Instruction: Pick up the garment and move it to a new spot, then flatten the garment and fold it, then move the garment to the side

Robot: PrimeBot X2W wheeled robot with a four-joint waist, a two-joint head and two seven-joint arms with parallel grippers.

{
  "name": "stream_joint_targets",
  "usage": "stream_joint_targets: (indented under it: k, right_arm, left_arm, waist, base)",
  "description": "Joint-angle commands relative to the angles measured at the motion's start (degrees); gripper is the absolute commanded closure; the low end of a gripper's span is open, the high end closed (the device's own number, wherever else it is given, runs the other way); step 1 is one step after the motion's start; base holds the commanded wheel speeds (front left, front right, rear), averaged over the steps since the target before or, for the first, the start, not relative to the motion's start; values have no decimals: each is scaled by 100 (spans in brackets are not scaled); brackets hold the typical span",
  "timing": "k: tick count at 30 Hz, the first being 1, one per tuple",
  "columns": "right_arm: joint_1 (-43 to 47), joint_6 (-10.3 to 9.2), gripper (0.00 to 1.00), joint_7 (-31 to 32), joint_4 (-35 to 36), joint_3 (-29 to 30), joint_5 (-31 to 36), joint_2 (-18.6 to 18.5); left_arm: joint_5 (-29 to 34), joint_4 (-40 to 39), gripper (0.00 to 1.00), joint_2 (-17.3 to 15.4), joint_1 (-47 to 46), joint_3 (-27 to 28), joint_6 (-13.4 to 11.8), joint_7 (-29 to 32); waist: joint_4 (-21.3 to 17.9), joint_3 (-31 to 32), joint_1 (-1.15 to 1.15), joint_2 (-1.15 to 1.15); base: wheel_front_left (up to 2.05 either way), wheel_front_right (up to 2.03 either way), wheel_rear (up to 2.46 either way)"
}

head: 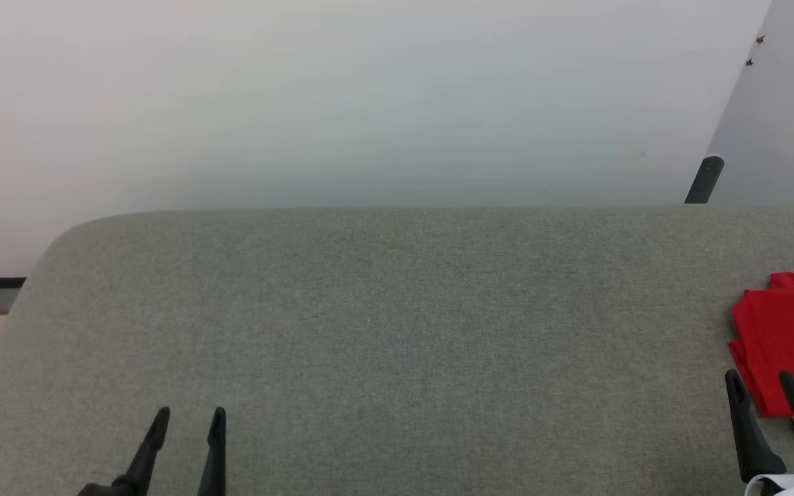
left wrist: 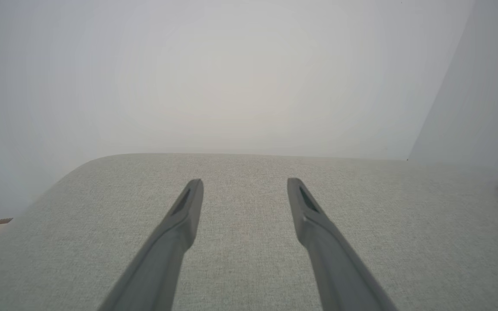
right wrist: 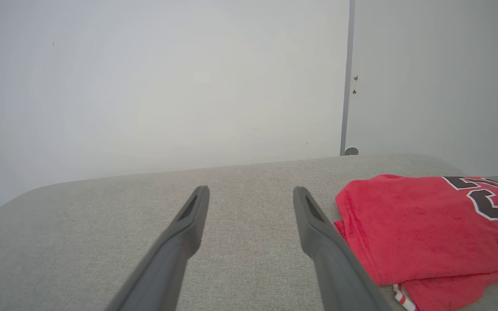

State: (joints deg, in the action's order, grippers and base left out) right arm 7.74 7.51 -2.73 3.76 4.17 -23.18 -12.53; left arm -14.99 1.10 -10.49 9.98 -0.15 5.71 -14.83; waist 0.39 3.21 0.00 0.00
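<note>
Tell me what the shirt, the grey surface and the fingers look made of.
Shirt: soft matte knit, likely cotton jersey; it creases and folds limply. Surface: grey woven upholstery cloth, flecked weave, rounded edge, maybe padded. Fingers: dark matte plastic, probably moulded; smooth, no glint.

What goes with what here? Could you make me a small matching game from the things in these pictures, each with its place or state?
Things:
1. garment
2. left pincer
3. right pincer
4. padded surface

Descriptions:
A. grey, with a rounded far-left corner
B. open, over bare grey fabric
C. red, lying at the right side
D. open, just beside the red cloth

Pairs: 1-C, 2-B, 3-D, 4-A
</note>
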Motion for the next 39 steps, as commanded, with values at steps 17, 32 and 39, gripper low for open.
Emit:
stream_joint_targets:
  k: [17,32,39]
  right_arm:
    - [-1,0,100,23,28,-39,-2,57]
    - [-158,0,100,150,-410,-34,-963,264]
    - [-287,-1,100,228,-543,-5,-1559,332]
  left_arm:
    - [-83,5,100,-44,-8,-10,-34,-3]
    - [-1152,376,100,151,-181,51,-3,317]
    - [-1810,464,100,210,-329,113,16,497]
  waist:
    - [-30,-36,0,0]
    - [-32,-62,0,0]
    - [-33,-79,0,0]
  base:
    - [0,0,0]
    - [0,0,0]
    - [0,0,0]
